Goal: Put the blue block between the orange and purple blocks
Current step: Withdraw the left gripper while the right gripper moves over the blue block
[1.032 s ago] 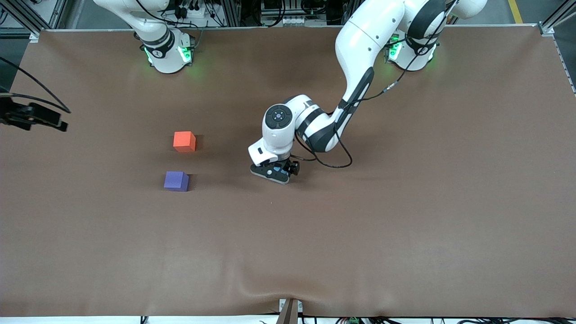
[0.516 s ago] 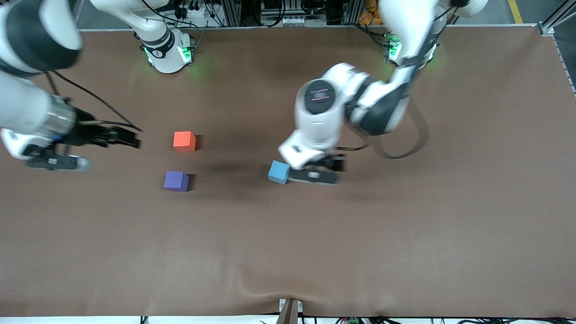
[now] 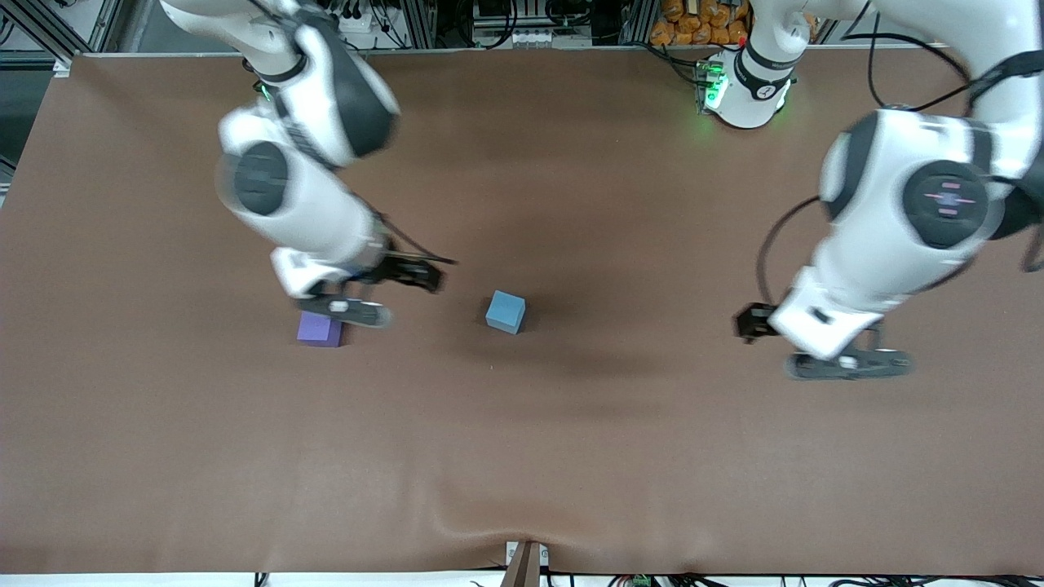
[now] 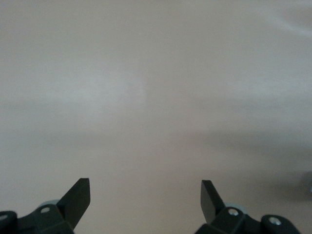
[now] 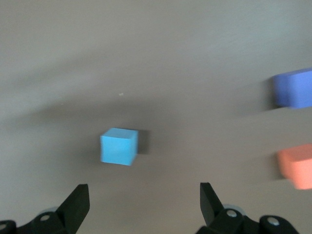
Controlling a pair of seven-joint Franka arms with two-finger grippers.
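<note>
The blue block [image 3: 506, 311] rests alone on the brown table mat, about midway along it; it also shows in the right wrist view [image 5: 119, 146]. The purple block [image 3: 318, 330] lies toward the right arm's end, partly under my right gripper [image 3: 352, 312]. The orange block is hidden by the right arm in the front view and shows in the right wrist view [image 5: 296, 165], beside the purple block [image 5: 292, 87]. My right gripper [image 5: 144, 200] is open and empty, up over those two blocks. My left gripper [image 3: 848, 364] is open and empty [image 4: 145, 195] over bare mat toward the left arm's end.
The brown mat [image 3: 522, 456] covers the whole table. The two arm bases stand along the edge farthest from the front camera. A small bracket [image 3: 524, 562] sits at the edge nearest that camera.
The left gripper let go of the blue block and swung away toward the left arm's end. The right arm swept in from the table's end to above the orange and purple blocks.
</note>
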